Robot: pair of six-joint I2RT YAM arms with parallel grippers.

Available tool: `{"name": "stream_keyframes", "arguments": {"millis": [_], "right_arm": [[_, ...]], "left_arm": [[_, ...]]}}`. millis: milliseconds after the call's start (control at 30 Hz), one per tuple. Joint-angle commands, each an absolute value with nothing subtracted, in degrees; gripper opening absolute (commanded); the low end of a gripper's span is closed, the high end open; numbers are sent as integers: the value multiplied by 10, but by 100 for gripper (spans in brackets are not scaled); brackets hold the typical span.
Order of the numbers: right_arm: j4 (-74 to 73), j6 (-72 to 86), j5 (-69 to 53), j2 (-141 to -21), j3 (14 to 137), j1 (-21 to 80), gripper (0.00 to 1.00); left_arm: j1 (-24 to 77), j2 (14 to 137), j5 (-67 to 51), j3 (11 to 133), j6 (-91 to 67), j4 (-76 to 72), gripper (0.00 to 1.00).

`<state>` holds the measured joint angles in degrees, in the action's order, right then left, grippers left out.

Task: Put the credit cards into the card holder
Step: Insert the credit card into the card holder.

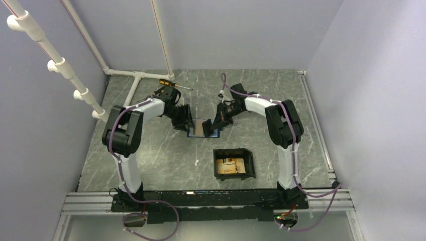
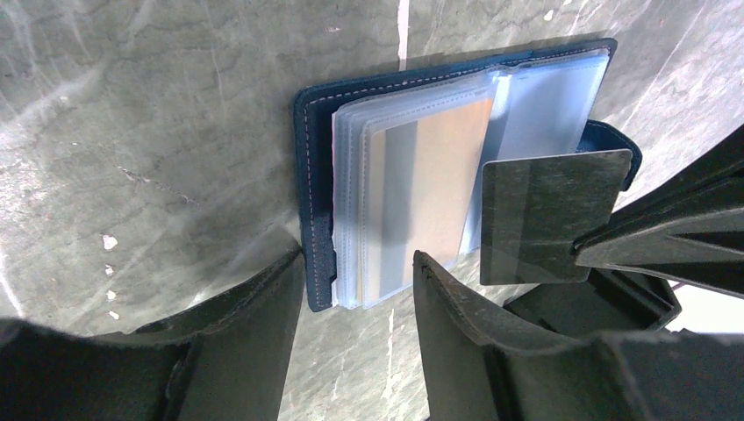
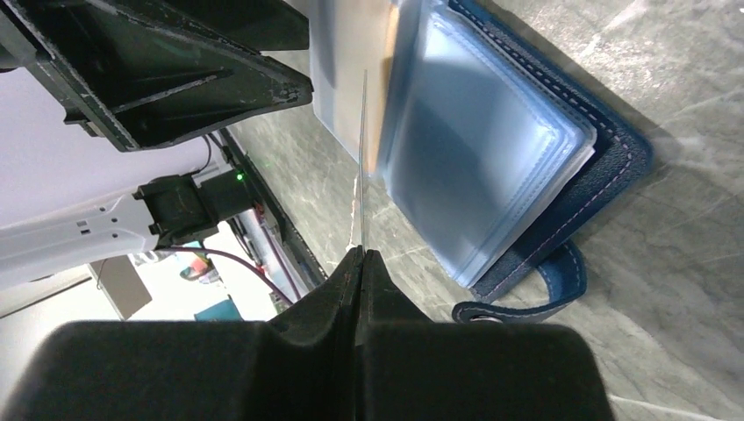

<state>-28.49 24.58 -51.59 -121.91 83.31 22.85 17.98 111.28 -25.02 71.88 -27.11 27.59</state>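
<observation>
Over the open blue wallet [image 2: 316, 175], the right gripper [image 3: 358, 254] pinches one credit card [image 2: 553, 219] by its edge, so the left gripper [image 2: 355, 289], spread around the wallet's side, should hold the wallet down while the card goes down into a clear sleeve.

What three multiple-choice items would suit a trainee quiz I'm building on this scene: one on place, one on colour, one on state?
1. Where does the black tray sit relative to the blue wallet?
A) on top of it
B) beyond it, by the back wall
C) nearer the arm bases

2. What colour is the wallet's cover?
A) dark blue
B) red
C) white

3. How is the right claw?
A) wide open
B) shut on a thin card
C) out of view

Answers: C, the top view shows it between wallet and bases; A, the stitched cover is blue; B, its fingers pinch the card's edge.
</observation>
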Motion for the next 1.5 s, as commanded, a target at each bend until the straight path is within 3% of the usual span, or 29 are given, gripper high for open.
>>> {"name": "stream_keyframes", "arguments": {"millis": [0, 1467], "right_arm": [[-265, 243, -522, -1229, 842, 227, 0], [-188, 279, -538, -1191, 792, 215, 0]], "left_arm": [[183, 1143, -198, 720, -261, 288, 56], [183, 1152, -195, 730, -254, 304, 59]]}}
